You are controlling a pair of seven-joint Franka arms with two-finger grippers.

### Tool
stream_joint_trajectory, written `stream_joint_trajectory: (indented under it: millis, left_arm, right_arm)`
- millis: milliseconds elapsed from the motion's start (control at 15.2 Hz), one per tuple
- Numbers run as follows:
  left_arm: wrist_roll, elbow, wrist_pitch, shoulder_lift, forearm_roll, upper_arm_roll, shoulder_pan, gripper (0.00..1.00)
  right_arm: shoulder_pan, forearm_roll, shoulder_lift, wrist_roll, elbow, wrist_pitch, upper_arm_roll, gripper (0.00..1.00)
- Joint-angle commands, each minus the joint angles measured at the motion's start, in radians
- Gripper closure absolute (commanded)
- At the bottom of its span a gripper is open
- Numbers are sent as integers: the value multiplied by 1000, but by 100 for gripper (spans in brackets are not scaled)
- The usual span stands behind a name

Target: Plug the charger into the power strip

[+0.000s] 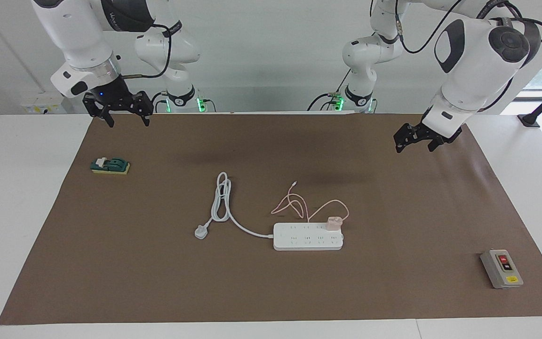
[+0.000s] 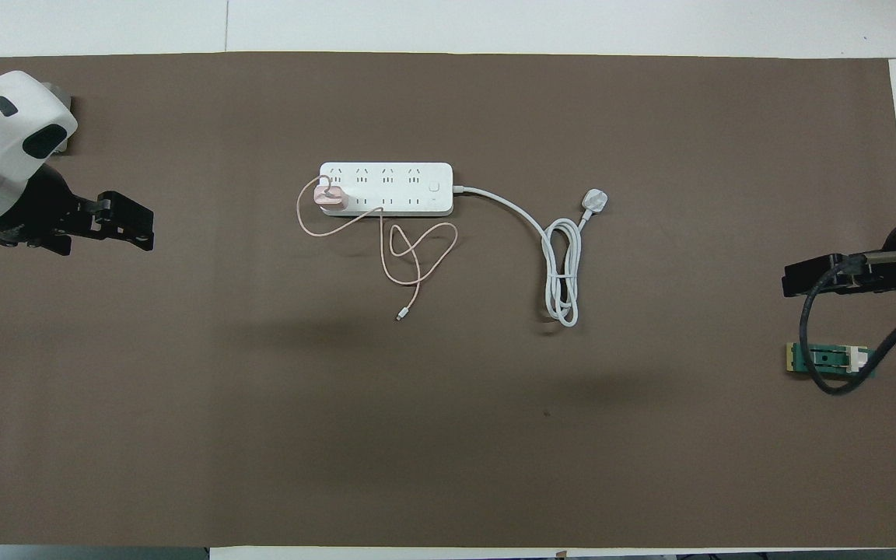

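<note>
Inspecting both tools, I find the left gripper with jaws spread, holding nothing, raised over the brown mat at the left arm's end. The right gripper is likewise spread and empty, over the mat's edge at its own end. The one charger sits plugged into the one power strip mid-mat, well apart from both tools. I also count one grey switch box and one green block.
</note>
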Motion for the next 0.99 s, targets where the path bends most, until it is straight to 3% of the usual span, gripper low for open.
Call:
stream_joint_trajectory:
  millis: [0,920]
  left_arm:
    - [-19,-32,-24,-48,12,3,25,0]
    - [-55,-2,-73,-51,4,3,44,0]
  right_arm:
    - [-14,-19,5,-15,15,-21,12,0]
    - [-14,-19,5,-16,15,-22,12,0]
